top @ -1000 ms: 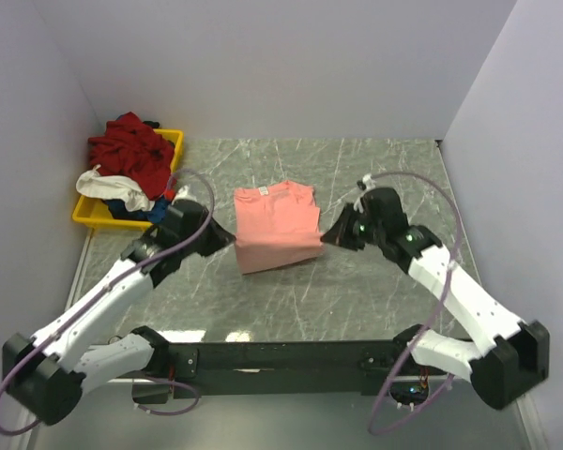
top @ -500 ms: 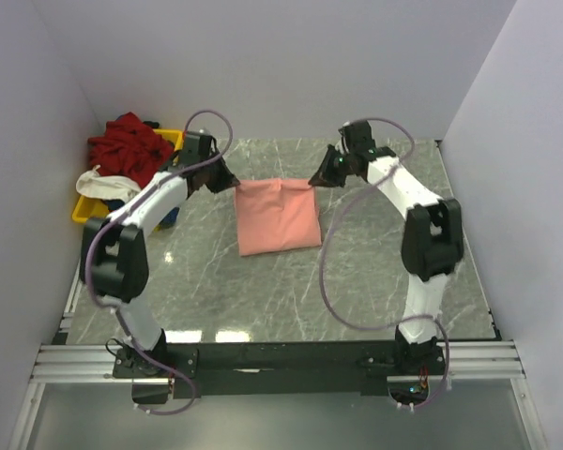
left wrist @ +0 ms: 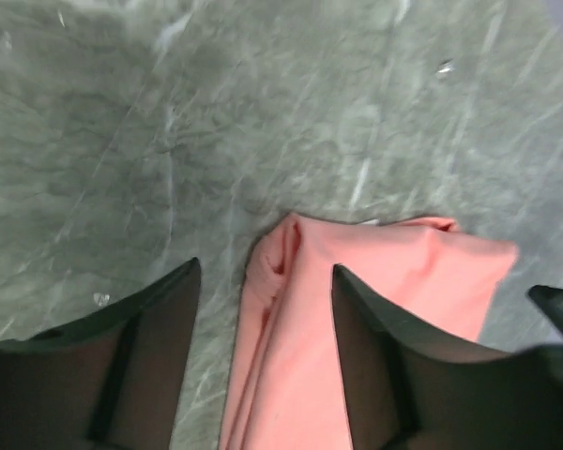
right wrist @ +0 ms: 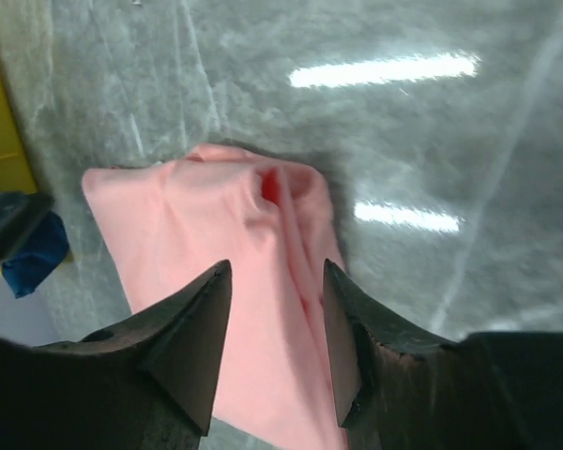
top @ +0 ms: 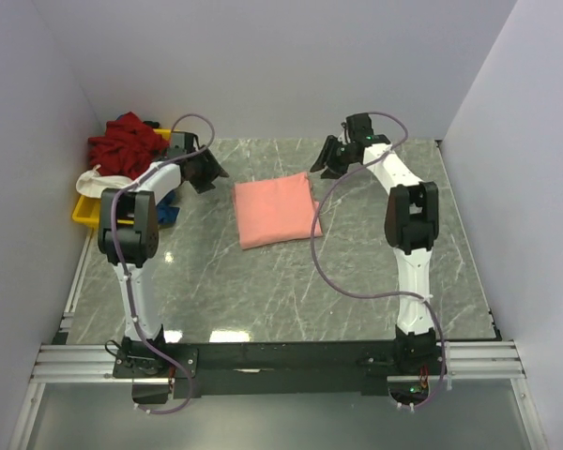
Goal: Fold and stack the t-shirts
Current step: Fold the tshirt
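Observation:
A salmon-pink t-shirt (top: 276, 212) lies folded into a flat rectangle in the middle of the table. My left gripper (top: 216, 174) hovers open just beyond its far left corner. In the left wrist view the pink cloth (left wrist: 403, 281) lies on the table below the spread left gripper (left wrist: 265, 272), not pinched. My right gripper (top: 317, 169) hovers open by the far right corner. The right wrist view shows the shirt's bunched corner (right wrist: 197, 216) under the open right gripper (right wrist: 277, 272). Other t-shirts, dark red (top: 127, 150), white (top: 98, 184) and blue (top: 165, 212), are heaped at the far left.
A yellow tray (top: 86, 216) holds the heap of shirts at the far left, against the left wall; its edge (right wrist: 0, 122) and some blue cloth (right wrist: 33, 258) show in the right wrist view. White walls close in the back and both sides of the grey marble table (top: 375, 281).
Both arms carried the shirt's near edge to the far edge, folding it in half. Both grippers then opened, let the corners go and drew slightly back.

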Motion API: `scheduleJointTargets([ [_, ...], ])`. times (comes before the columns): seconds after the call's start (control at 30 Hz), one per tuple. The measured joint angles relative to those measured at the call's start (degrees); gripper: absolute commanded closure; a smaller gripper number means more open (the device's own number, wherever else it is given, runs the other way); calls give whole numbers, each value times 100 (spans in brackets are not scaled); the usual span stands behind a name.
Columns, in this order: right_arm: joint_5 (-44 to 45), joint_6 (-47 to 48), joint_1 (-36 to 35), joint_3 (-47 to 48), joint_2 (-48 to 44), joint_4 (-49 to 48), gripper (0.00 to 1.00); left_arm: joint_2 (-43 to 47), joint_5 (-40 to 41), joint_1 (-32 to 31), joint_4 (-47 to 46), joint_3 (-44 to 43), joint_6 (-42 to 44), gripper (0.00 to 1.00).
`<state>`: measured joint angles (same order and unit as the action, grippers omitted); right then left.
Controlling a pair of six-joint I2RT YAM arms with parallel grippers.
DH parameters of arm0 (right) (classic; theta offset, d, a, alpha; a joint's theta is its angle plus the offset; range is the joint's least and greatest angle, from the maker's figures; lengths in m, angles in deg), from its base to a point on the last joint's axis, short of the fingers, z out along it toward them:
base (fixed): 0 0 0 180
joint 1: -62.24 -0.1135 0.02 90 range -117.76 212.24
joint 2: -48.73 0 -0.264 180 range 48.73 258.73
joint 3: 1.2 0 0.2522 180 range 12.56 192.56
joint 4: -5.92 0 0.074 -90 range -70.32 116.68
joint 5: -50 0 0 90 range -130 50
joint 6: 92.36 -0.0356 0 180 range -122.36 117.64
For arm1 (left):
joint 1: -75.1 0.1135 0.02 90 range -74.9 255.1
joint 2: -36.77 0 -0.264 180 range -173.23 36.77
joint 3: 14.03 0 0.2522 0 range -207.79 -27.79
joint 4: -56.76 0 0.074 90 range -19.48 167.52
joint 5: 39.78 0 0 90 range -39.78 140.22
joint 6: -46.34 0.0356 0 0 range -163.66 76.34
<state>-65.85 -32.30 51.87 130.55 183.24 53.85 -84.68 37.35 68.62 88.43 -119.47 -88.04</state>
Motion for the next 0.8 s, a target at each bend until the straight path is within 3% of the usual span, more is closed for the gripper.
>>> scheduleJointTargets([
  [0.03,52,33,13,-201,-127,-37,51,114,2,33,-59,63,-4,42],
  [0.13,170,66,52,-927,-660,-87,54,586,0,24,-186,389,-59,63],
  [0.23,219,59,-15,-1759,-1364,-332,57,1110,2,-114,-376,822,-151,89],
  [0.3,157,26,-131,-1950,-1644,-420,59,1314,-2,-297,-487,1025,-245,97],
  [0.5,-264,-98,-496,-1484,-1349,-798,66,1467,-24,-1130,-892,1725,-468,100],
  [0.63,-560,-243,-549,-798,-455,-933,67,1458,-39,-1482,-962,2212,-588,99],
  [0.8,-728,-584,-428,-2,739,-896,68,1410,-24,-1458,-1123,2660,-643,100],
])
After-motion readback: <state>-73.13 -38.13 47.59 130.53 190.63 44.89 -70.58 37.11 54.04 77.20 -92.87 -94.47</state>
